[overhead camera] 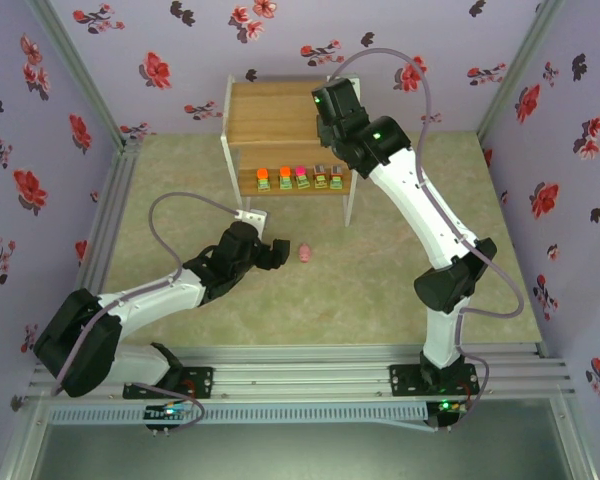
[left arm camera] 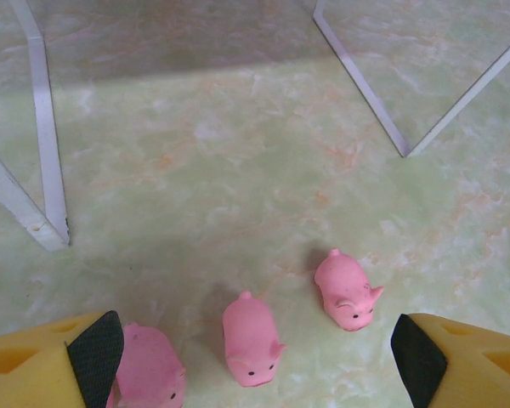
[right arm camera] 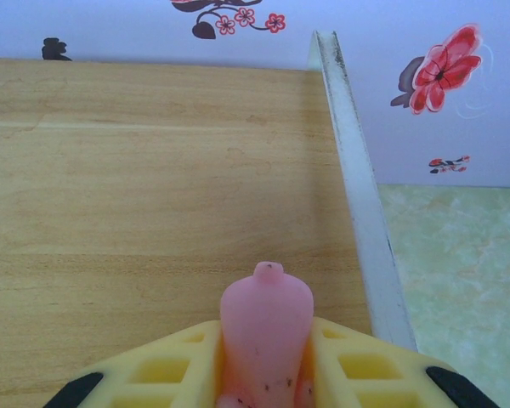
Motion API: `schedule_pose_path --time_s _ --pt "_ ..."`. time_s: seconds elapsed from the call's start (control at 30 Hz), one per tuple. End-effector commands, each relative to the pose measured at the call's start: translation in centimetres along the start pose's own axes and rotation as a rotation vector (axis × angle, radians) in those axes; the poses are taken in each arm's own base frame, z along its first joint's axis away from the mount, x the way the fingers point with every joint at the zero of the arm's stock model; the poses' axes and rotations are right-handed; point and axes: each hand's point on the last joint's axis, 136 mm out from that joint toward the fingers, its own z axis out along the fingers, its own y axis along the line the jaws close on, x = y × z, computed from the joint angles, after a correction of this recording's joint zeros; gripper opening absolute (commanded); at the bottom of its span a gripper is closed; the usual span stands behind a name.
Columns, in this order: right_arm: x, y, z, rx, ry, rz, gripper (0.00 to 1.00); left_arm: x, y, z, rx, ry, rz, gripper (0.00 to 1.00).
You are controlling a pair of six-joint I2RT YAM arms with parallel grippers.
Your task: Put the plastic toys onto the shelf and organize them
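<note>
Three pink pig toys lie on the floor in the left wrist view: one at the right (left arm camera: 348, 293), one in the middle (left arm camera: 251, 330), one by the left finger (left arm camera: 149, 370). My left gripper (left arm camera: 255, 361) hangs open over them, fingers (left arm camera: 93, 357) spread wide and holding nothing. From above, one pig (overhead camera: 304, 252) shows just right of the left gripper (overhead camera: 278, 252). My right gripper (right arm camera: 266, 378) is shut on another pink pig (right arm camera: 266, 327), held over the right end of the shelf's top board (right arm camera: 153, 170). Several blocky green-based toys (overhead camera: 300, 179) stand in a row on the shelf's lower tier.
The shelf (overhead camera: 270, 110) stands at the back centre against the flowered wall. Its white legs (left arm camera: 47, 153) rise just beyond the pigs. A white frame rail (right arm camera: 357, 187) edges the top board on the right. Green marbled floor (overhead camera: 400, 290) spreads in front.
</note>
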Motion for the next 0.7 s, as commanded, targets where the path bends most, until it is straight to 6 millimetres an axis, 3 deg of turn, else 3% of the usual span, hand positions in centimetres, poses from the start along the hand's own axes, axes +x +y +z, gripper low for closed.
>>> schedule_pose_path --time_s 0.0,0.67 --pt "0.5 -0.1 -1.1 -0.012 0.029 -0.039 0.0 -0.3 0.1 0.0 0.004 -0.015 0.004 0.87" --pt "-0.3 1.4 -1.8 -0.022 -0.006 -0.072 0.0 -0.5 0.1 -0.2 0.008 -0.019 0.006 0.87"
